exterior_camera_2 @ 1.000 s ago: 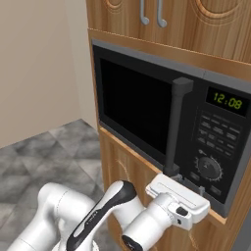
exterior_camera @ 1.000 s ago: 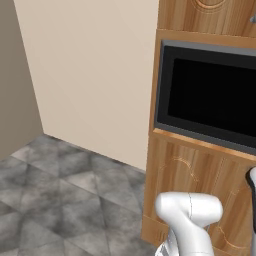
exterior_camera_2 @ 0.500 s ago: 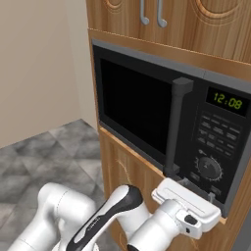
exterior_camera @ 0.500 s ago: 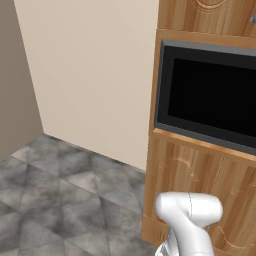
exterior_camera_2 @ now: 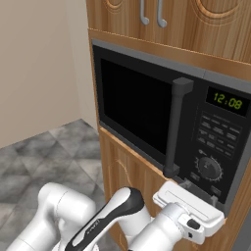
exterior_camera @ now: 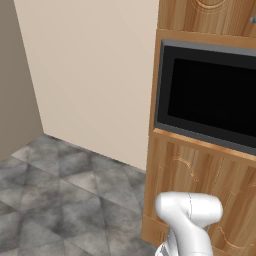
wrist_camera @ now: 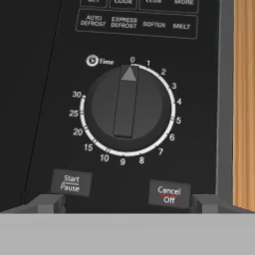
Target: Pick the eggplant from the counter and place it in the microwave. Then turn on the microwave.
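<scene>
Gripper [exterior_camera_2: 198, 190] jaws spread wide, nothing between, parked at microwave [exterior_camera_2: 147, 108] lower right corner under panel. Dial [wrist_camera: 127, 107] at 0; Start/Pause button [wrist_camera: 70, 183] by left finger, Cancel/Off button [wrist_camera: 169, 193] by right. Door shut, bar handle [exterior_camera_2: 175, 127] beside. Eggplant unseen.

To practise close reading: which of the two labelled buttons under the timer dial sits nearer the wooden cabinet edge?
The Cancel/Off button, beside the wood strip; Start/Pause sits toward the door.

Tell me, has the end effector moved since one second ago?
Yes. In the right base view the end effector sits lower against the microwave, now below its dial.
</scene>
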Controlling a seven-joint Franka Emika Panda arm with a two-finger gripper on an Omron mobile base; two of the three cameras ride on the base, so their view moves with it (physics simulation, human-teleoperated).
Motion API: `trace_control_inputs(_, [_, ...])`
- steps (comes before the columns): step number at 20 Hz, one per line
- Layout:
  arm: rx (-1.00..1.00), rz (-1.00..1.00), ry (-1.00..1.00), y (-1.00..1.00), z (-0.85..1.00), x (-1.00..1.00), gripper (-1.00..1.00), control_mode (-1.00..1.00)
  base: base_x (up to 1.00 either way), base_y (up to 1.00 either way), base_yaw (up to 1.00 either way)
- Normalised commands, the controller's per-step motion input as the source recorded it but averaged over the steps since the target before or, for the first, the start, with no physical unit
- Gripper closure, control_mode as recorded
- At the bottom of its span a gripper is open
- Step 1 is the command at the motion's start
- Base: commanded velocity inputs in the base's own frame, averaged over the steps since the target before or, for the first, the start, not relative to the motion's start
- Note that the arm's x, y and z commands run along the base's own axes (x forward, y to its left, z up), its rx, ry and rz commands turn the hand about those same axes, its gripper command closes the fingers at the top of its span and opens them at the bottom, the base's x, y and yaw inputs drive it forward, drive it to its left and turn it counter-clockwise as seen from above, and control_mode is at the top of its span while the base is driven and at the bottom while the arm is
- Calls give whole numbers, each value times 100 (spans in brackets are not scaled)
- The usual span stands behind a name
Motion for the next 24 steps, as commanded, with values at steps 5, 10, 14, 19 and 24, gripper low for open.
trace_control_inputs(5, [0, -4, 0, -2, 1, 2, -100, -100, 0, 0, 0])
trace_control_inputs(10, [0, -5, 0, 0, 3, 6, -100, -100, 0, 0, 0])
trace_control_inputs(14, [0, -4, 0, 0, 14, 6, -100, -100, 0, 0, 0])
trace_control_inputs(19, [0, -1, 0, 0, 8, 4, -100, -100, 0, 0, 0])
trace_control_inputs(24, [0, 0, 0, 0, -1, 0, -100, -100, 0, 0, 0])
